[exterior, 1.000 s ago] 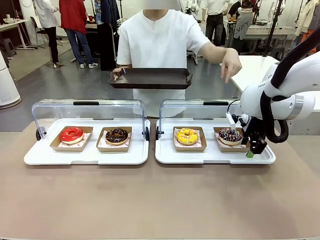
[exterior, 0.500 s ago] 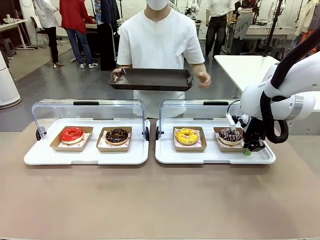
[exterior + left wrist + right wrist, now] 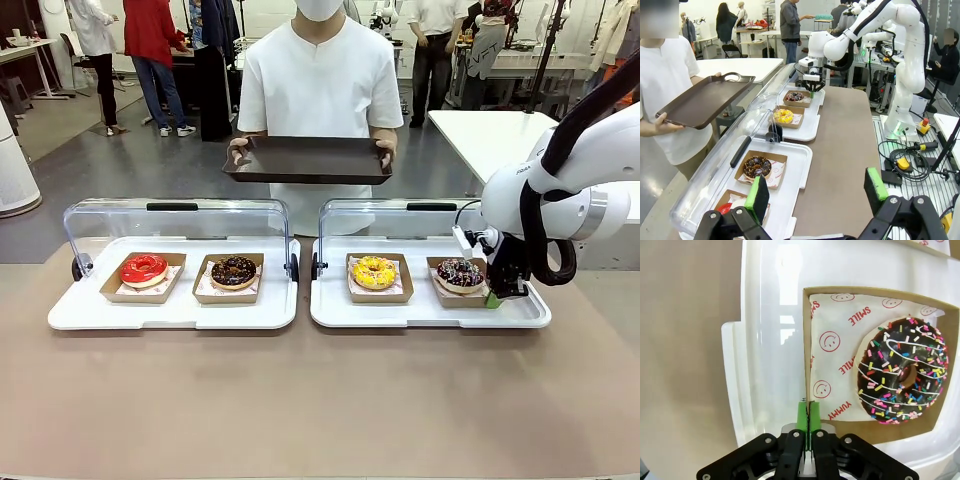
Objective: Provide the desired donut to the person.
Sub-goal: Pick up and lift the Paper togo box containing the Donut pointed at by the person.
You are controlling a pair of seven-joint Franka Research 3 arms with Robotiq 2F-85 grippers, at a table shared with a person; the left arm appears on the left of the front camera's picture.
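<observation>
Right gripper [image 3: 807,412]: clenched on a side wall of the cardboard box [image 3: 806,340], green pads pinching the wall's rim between them. Sprinkled chocolate donut [image 3: 885,365]: lies in that box on printed paper, at the right end of the right white tray [image 3: 420,316], under a raised clear lid [image 3: 395,215]. Yellow donut [image 3: 374,271]: boxed, same tray, to the left of the sprinkled one. Left white tray [image 3: 170,316]: holds a red donut [image 3: 143,268] and a chocolate donut [image 3: 234,270] topped with yellow-brown bits, each boxed. Left gripper [image 3: 816,191]: released, jaws wide apart, held above the table [image 3: 320,400] near the left white tray. Person [image 3: 320,90]: stands at the far side, both hands holding a dark brown serving tray [image 3: 308,158] level at the chest.
</observation>
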